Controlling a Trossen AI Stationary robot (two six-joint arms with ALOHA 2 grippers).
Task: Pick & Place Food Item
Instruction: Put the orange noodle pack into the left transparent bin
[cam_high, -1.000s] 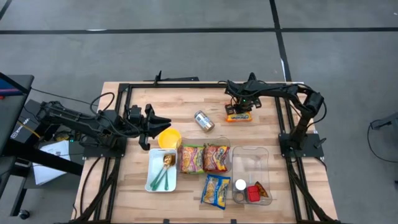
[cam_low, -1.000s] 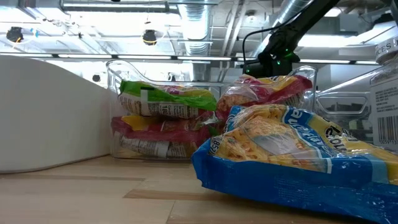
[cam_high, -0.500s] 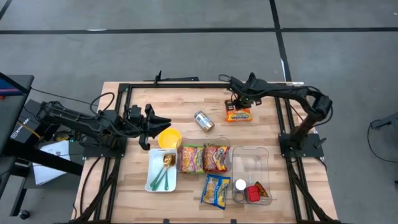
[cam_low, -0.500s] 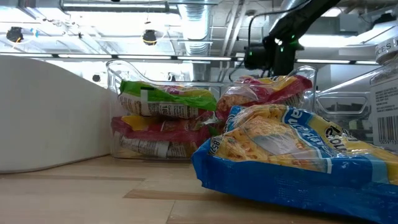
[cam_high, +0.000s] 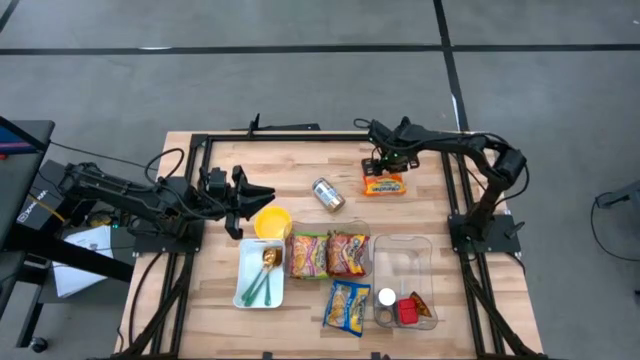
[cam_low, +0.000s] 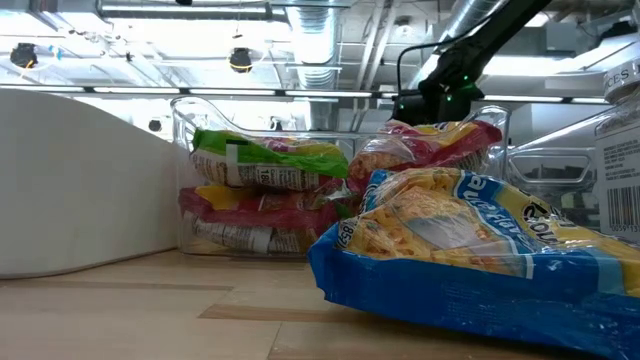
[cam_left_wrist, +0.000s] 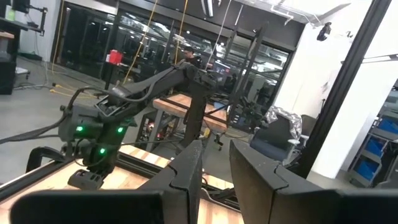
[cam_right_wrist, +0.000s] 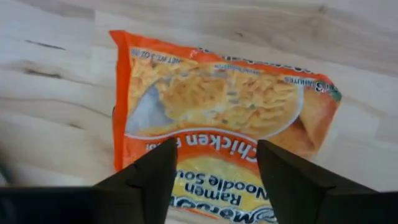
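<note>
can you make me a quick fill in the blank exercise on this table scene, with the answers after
1. The right gripper hovers, jaws open, over an ____ ramen noodle packet.
2. The silver can lies on its ____ on the wooden table.
3. The gold spoon rests in the ____ rectangular tray.
4. The left gripper waits beside the ____ bowl.

Missing words: orange; side; white; yellow

Grey floor (cam_high: 300, 80) with dark seam lines; ceiling ducts (cam_low: 320, 40); glass-walled bays (cam_left_wrist: 124, 43) behind.
</note>
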